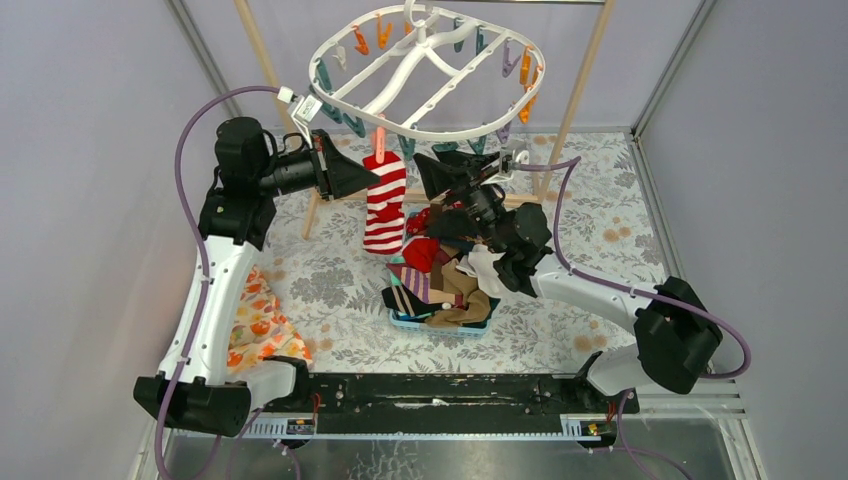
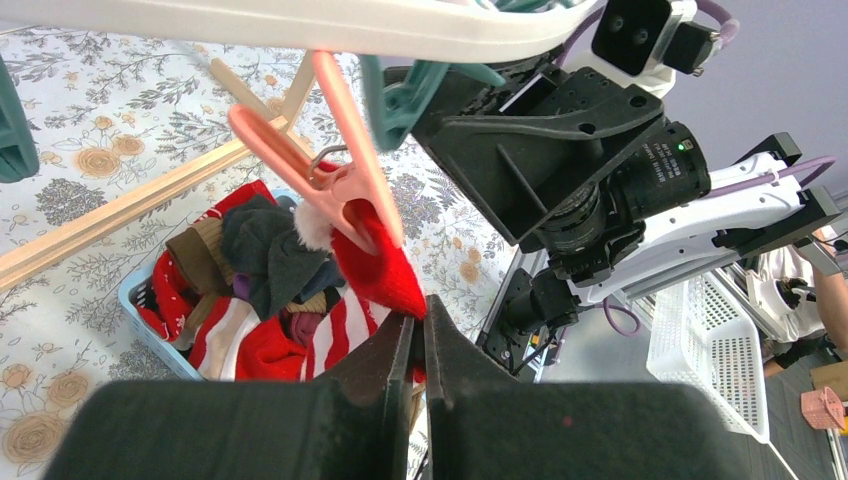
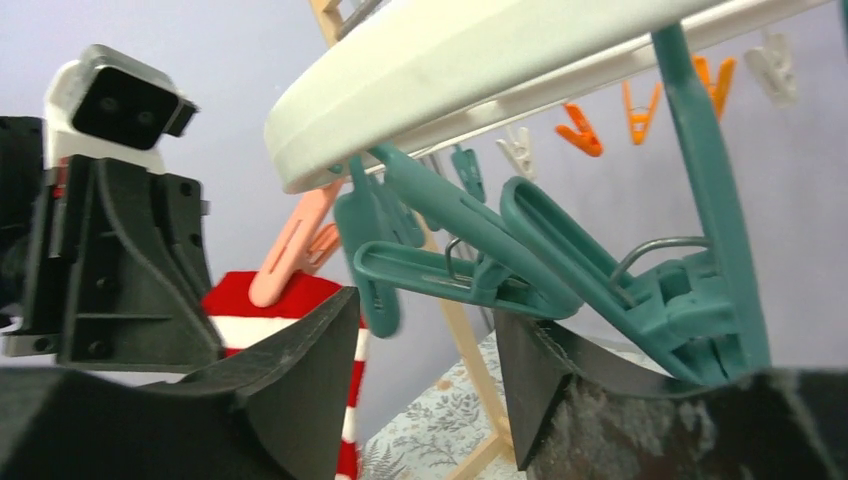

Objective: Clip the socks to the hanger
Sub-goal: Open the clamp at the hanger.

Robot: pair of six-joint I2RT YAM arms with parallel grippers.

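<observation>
Sock [image 1: 384, 210] edge hidden between left fingers [image 2: 392, 362]

Striped sock [image 1: 384, 205] pegged to white hanger [image 1: 450, 133] — other socks [image 1: 440, 280] apparently heaped.

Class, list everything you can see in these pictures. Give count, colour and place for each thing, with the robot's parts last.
hanger: one, white, hung above the table
pegs: many, orange, teal, purple, pink, around the hanger's rim
striped sock: one, red-and-white, hanging from a pink peg
sock pile: several, mixed colours, in a blue basket
orange cloth: one, beside the left arm
wooden frame: one, tan, behind the hanger
left gripper: black, shut on the striped sock
right gripper: black, open under a teal peg
</observation>
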